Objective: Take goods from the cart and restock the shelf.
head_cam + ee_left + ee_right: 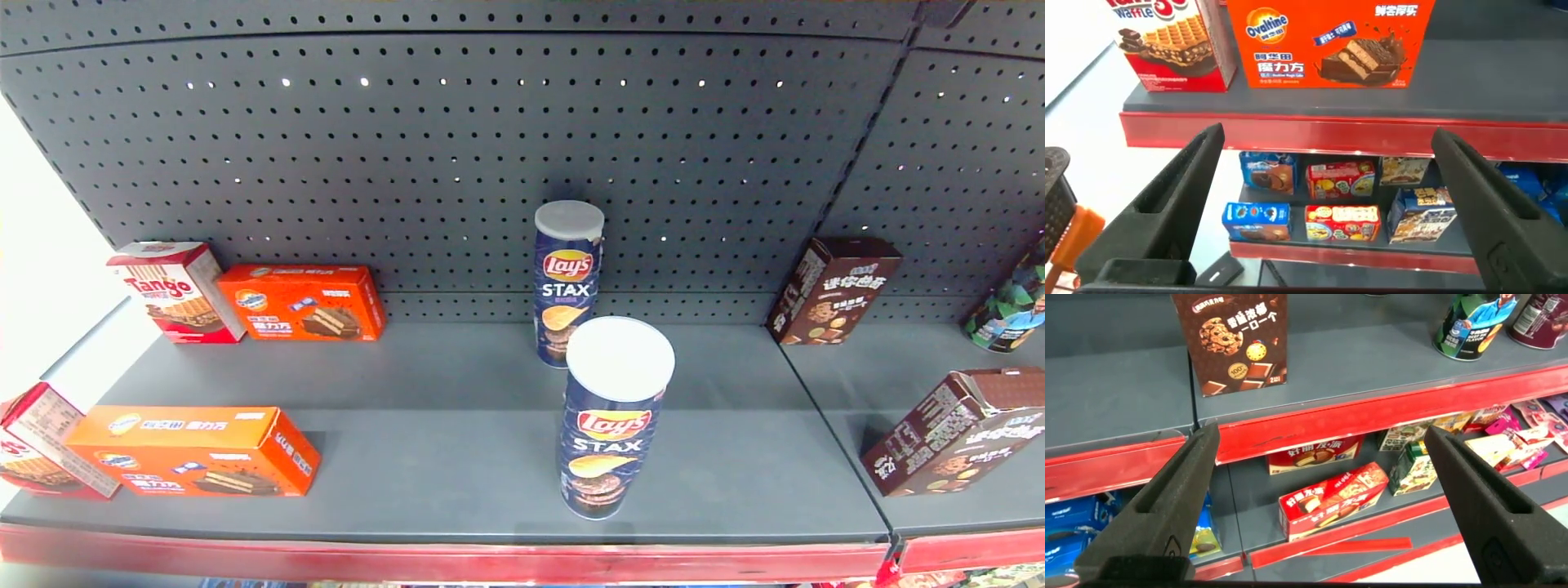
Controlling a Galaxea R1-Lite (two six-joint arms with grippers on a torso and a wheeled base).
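Observation:
Two tall blue chip cans stand upright on the grey shelf point(441, 457): one near the front edge point(611, 420), the other behind it by the pegboard point(566, 282). Orange wafer boxes lie at the left, one at the front point(196, 451) and one at the back point(304, 302). My left gripper point(1327, 216) is open and holds nothing, hanging below the shelf's front lip, facing the orange box point(1327, 42). My right gripper point(1331, 502) is open too, in front of the red shelf edge point(1372, 408) under a brown cookie box point(1234, 341).
Red-and-white wafer boxes point(175, 290) sit at the shelf's left end. Brown cookie boxes point(833, 290) and a green can point(1008, 306) occupy the right bay. Lower shelves hold several small snack boxes point(1339, 200). An orange-handled basket point(1065, 220) shows at the left.

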